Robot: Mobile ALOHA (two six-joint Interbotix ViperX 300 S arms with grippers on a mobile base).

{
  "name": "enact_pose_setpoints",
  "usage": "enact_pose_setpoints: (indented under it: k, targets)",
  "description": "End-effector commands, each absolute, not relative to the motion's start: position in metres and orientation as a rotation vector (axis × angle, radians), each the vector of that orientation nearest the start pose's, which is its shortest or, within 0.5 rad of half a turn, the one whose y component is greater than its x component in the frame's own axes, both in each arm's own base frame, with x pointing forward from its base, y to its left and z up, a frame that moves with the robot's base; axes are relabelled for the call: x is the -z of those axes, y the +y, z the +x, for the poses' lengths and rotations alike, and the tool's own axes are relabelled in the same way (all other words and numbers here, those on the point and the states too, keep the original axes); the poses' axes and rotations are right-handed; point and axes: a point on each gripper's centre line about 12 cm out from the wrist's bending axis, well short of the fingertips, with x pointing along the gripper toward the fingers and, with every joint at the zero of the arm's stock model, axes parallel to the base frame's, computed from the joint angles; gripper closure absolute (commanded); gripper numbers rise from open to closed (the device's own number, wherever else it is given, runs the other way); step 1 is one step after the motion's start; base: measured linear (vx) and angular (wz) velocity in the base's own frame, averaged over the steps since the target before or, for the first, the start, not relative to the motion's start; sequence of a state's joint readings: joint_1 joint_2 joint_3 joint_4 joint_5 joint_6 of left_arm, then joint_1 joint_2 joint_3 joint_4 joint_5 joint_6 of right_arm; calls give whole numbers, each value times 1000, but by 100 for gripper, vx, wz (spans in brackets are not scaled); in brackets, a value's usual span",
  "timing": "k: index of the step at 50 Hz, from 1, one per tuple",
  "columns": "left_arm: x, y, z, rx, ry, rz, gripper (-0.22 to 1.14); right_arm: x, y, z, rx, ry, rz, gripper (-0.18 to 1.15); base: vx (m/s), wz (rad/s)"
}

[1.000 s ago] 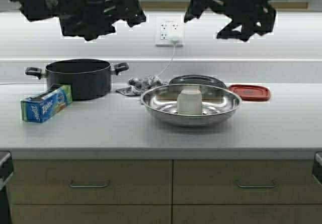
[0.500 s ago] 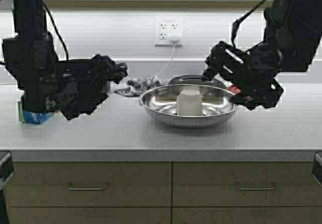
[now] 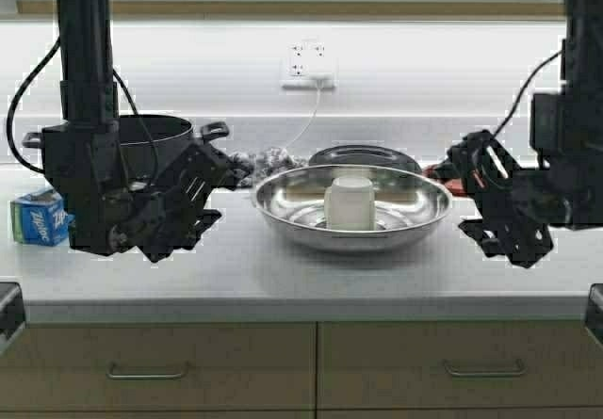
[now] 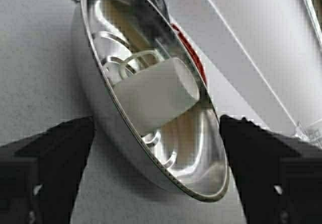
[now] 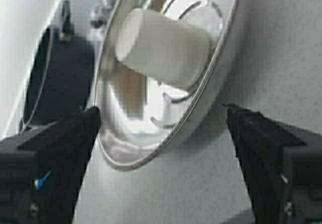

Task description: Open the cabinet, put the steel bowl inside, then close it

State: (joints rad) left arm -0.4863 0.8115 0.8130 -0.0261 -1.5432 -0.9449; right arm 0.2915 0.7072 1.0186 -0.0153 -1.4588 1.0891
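Nothing's really done yet: the steel bowl [image 3: 355, 209] sits on the bench [image 3: 283, 273], white cup [image 3: 350, 202] inside, between the left gripper [image 3: 188, 198] and right gripper [image 3: 490, 198], both spread wide, holding nothing. Cabinet drawers are visible below.

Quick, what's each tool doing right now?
Left tool: open, empty, left of the steel bowl.
Right tool: open, empty, right of the bowl.

The shiny, shallow steel bowl [image 3: 352, 209] sits upright on the countertop, holding an upturned white cup.
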Motion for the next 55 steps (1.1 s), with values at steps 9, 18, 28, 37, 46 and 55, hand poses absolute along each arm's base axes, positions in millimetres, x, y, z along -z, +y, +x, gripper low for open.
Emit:
enact_pose_setpoints:
  k: [9, 18, 28, 37, 46, 55]
  targets:
    - [27, -142, 343, 338, 241, -927, -11, 30, 91, 306, -179, 338, 1069, -6, 9, 4]
    - [39, -141, 371, 384, 226, -1015, -11, 29, 75, 323, -145, 273, 1084, -6, 8, 5]
    - [56, -147, 404, 404, 239, -1080, -11, 31, 61, 340, -148, 233, 1105, -6, 8, -4]
    - [56, -158, 416, 452, 278, -1059, -11, 44, 64, 340, -172, 276, 1139, -6, 7, -3]
    - [53, -161, 421, 466, 278, -1055, -11, 53, 71, 355, -224, 274, 1217, -6, 4, -3]
    - [51, -165, 428, 486, 282, -1066, -11, 58, 71, 362, -227, 254, 1226, -6, 2, -1]
